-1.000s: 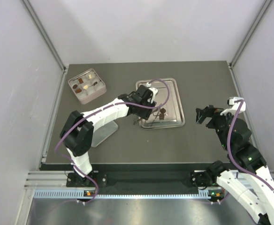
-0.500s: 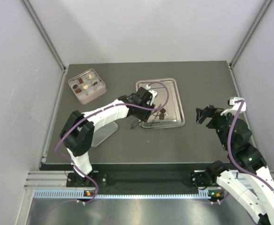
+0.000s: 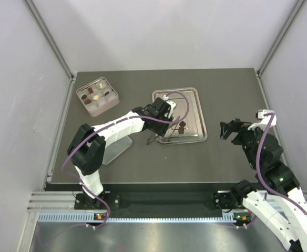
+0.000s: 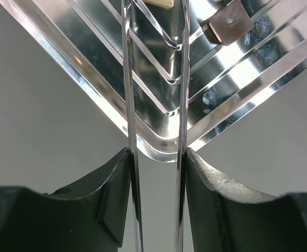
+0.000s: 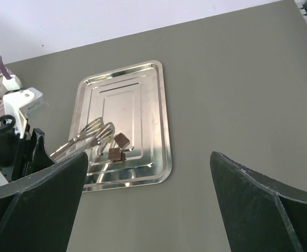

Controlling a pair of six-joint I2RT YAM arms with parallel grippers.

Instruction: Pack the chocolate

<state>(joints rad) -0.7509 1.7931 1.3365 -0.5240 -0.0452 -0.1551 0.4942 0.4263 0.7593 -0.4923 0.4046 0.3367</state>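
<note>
Viewing from above, two chocolate pieces [image 3: 180, 128] lie on the steel tray [image 3: 191, 97], others in the pink tin [image 3: 97, 97]. Left wrist: left fingers [image 4: 114, 194] are closing on tongs [image 4: 128, 79], arms apart; an off-centre pinch could flick a piece off. Right wrist: right fingers [image 5: 38, 210] gape wide, empty.
</note>
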